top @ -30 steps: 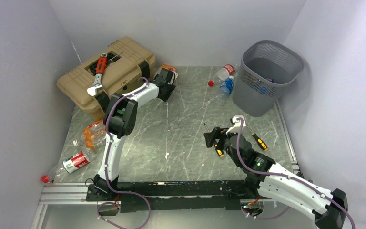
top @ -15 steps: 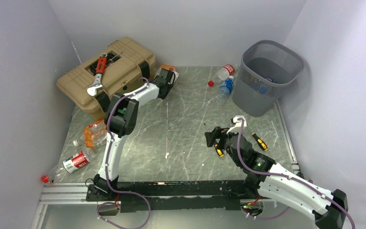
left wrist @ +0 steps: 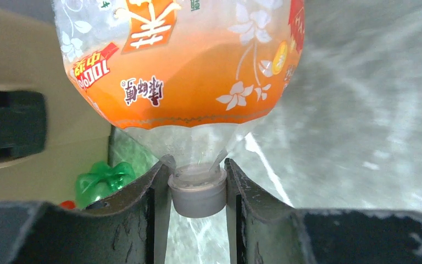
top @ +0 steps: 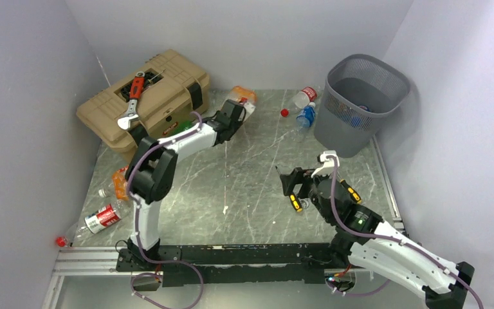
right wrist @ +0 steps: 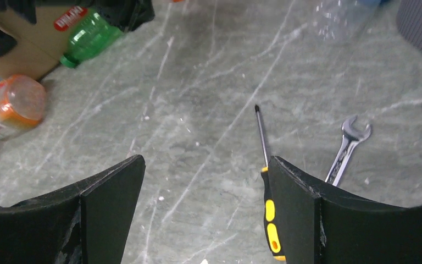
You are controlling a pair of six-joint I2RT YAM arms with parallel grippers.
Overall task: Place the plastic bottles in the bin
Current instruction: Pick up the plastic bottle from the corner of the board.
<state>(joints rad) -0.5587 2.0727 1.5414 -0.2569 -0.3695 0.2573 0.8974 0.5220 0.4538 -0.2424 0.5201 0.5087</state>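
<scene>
Pincer, left (top: 234,118), top view: reaches to the far side of the worktop (top: 251,167), just beside the tan toolbox (top: 161,80), with an orange-labelled bottle (top: 243,96) at its tip. How the bottle is gripped cannot be told from here.
Grey mesh bin (top: 344,132): far right corner, well apart from that bottle (a long carry across, by my judgement).
Near the bin's foot: red-labelled bottle (top: 303,96) with a red cap, blue-labelled bottle (top: 305,116).
Left edge: crushed orange bottle (top: 127,182), red-banded bottle (top: 103,219).
Right pincer (top: 291,192): well clear of the worktop at middle right, above a yellow-handled screwdriver (top: 295,204).

Left wrist view: fingers (left wrist: 143,203) clenched on the held bottle's grey cap (left wrist: 198,192), one on each side and touching it; the body juts out ahead. Likely reason: the cap is the narrow, stiff part, where the thin body would give. A green bottle (left wrist: 101,181) lies by the toolbox, barely seen from above.

Right wrist view: jaws wide apart, nothing between them. The screwdriver lies just inside one finger, with a spanner (right wrist: 347,144) near it (not made out in the top view). Neither belongs in the bin, so this released pincer is probably only waiting.
</scene>
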